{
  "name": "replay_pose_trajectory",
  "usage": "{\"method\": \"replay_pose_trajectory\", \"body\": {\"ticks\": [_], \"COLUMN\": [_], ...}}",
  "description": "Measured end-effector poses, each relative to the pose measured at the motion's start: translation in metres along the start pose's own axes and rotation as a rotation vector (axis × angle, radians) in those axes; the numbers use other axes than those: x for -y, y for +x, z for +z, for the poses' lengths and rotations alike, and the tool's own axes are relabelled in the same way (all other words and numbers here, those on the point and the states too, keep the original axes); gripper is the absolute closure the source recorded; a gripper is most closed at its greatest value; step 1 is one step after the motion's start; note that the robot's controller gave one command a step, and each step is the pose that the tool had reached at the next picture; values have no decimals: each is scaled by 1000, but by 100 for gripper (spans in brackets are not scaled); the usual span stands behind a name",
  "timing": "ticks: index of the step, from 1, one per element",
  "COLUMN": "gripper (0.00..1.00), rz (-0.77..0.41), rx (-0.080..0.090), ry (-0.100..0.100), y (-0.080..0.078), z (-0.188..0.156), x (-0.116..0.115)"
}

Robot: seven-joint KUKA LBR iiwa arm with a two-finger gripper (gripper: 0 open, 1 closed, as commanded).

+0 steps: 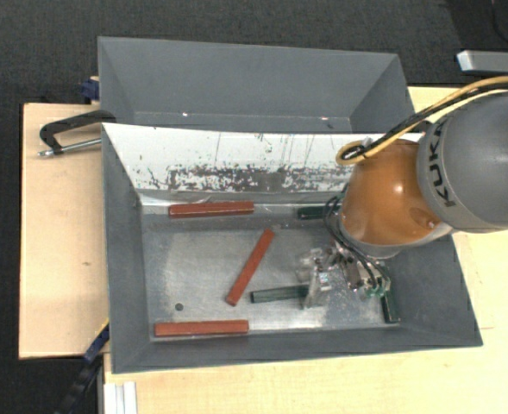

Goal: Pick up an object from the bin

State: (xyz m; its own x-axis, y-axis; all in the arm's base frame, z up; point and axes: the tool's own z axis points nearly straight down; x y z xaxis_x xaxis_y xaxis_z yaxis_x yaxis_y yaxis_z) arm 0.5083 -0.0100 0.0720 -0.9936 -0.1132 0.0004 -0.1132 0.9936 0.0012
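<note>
Three flat red-brown bars (249, 267) lie loose on the floor of the grey metal bin (122, 266), at its left and middle. To their right lies a thin dark green stick (275, 296), its right end just at the low-set gripper (329, 279). I cannot tell whether the claw is wide or narrow, and nothing looks lifted, so the grasp and raise appear still to do.

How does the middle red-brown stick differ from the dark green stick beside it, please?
The red-brown stick lies diagonally; the dark green stick lies almost level. The dark green stick's right end reaches the pincer; the red-brown stick lies apart from it. Both are straight and lie flat.
</note>
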Motion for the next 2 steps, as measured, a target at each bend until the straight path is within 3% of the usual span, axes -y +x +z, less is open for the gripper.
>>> {"method": "replay_pose_trajectory", "body": {"ticks": [1,2], "gripper": [100,100], "rz": [-89,-196], "rx": [16,6], "ry": [3,1], "y": [-26,-21], "z": [-37,-132], "x": [6,11]}}
